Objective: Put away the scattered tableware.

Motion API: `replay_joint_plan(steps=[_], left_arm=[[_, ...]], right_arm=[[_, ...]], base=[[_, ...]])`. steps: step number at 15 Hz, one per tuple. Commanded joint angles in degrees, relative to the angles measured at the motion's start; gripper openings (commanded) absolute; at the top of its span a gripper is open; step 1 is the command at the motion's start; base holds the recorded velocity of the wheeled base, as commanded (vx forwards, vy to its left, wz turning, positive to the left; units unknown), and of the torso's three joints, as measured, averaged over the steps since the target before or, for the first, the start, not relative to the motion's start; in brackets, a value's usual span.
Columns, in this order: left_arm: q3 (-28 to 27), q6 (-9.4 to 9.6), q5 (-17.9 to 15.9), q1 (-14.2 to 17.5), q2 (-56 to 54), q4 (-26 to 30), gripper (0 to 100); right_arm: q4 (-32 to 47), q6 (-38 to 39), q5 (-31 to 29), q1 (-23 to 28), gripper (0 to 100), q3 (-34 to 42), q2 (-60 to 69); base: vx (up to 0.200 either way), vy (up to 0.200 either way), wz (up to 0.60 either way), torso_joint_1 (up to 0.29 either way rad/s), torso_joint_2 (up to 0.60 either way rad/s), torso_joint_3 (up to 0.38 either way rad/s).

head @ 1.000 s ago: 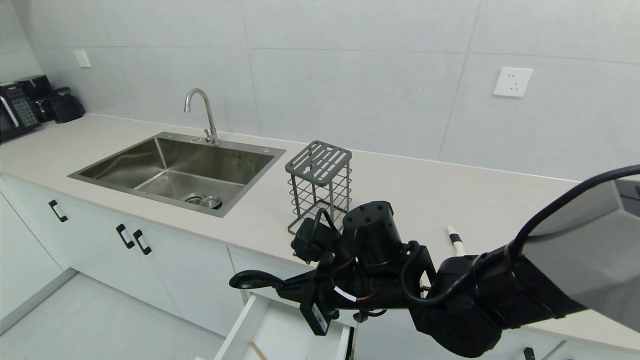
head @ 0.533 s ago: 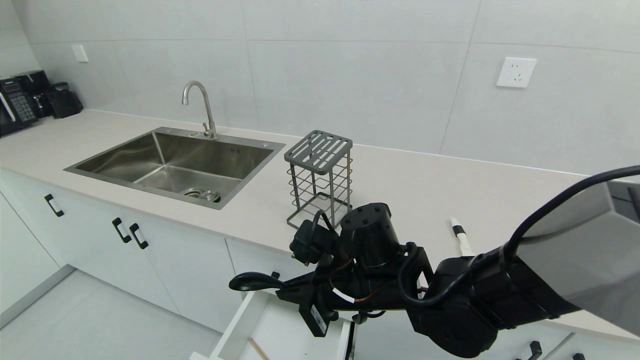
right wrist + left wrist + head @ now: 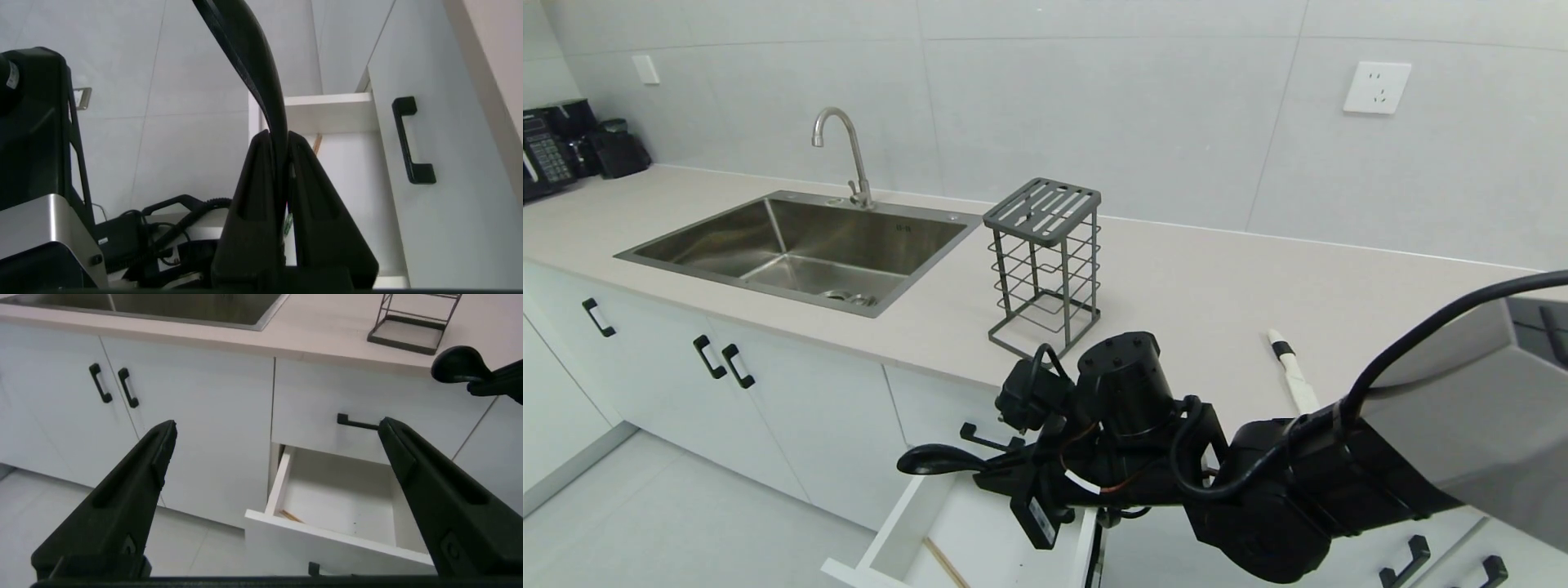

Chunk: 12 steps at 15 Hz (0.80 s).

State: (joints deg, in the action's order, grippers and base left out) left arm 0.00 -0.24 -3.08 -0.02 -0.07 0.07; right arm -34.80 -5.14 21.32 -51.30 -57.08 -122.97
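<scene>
Lower centre of the head view: right gripper [image 3: 1003, 469], clenched on the handle of a black spoon [image 3: 935, 459], held roughly level with its oval bowl pointing toward the frame's left. Bowl poised above the left wall of a white drawer [image 3: 894, 523], pulled out beneath the countertop [image 3: 1217, 286] at the bottom edge of the frame. Seen from the right wrist: both fingers [image 3: 327, 212] pressed against the spoon's handle, with the drawer's interior behind them. Inside the drawer, by its left wall: a thin pale-brown stick [image 3: 947, 572], kind not discernible. Seen from the left wrist: left gripper [image 3: 276, 429], released, prongs spread wide and holding nothing, facing the open drawer and the closed front above it with its black bar handle [image 3: 357, 422].

Centre of the head view, on the countertop: upright grey wire rack [image 3: 1043, 265] with a slotted top. Right of centre: white utensil [image 3: 1290, 371] with a black band, lying flat, its near end hidden behind the right arm. Left of the rack: steel sink [image 3: 727, 284] with a curved faucet [image 3: 837, 151]. Far upper left: dark appliances [image 3: 572, 147]. Upper right, on the wall: white socket [image 3: 1376, 87].
</scene>
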Motion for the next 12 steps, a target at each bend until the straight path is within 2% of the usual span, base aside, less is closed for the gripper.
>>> replay_joint_plan(steps=[1,12], left_arm=[[0.0,-0.02,0.0,-0.1,0.1,0.0,100],[0.0,-0.02,0.0,-0.1,0.1,0.0,100]], right_arm=[[0.0,0.0,0.0,-0.1,0,-0.2,-0.3],[0.0,0.0,0.0,-0.1,0,-0.3,-0.6]], base=[[0.0,0.0,0.0,-0.188,0.38,0.198],[0.0,0.0,0.0,-0.226,0.47,0.248]])
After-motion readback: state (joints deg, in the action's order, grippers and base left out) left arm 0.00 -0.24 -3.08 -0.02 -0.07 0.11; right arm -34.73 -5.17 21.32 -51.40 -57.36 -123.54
